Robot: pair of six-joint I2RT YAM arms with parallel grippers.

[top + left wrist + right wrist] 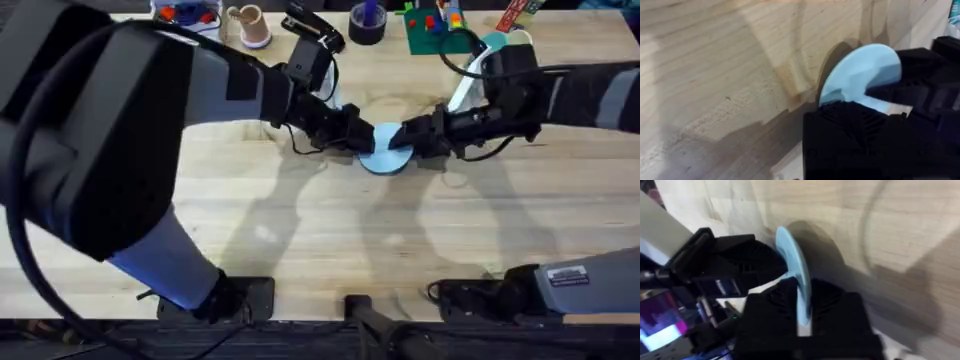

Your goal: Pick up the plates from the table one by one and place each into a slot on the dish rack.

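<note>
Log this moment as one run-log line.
stage: handover mid-table | left gripper: shut on blue plate | right gripper: closing on blue plate | plate: off table

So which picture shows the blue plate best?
The left wrist view: the blue plate shows its broad round face there, pinched by black fingers. The right wrist view shows it edge-on, a thin blue sliver. The overhead view shows it small between both grippers, partly covered.
</note>
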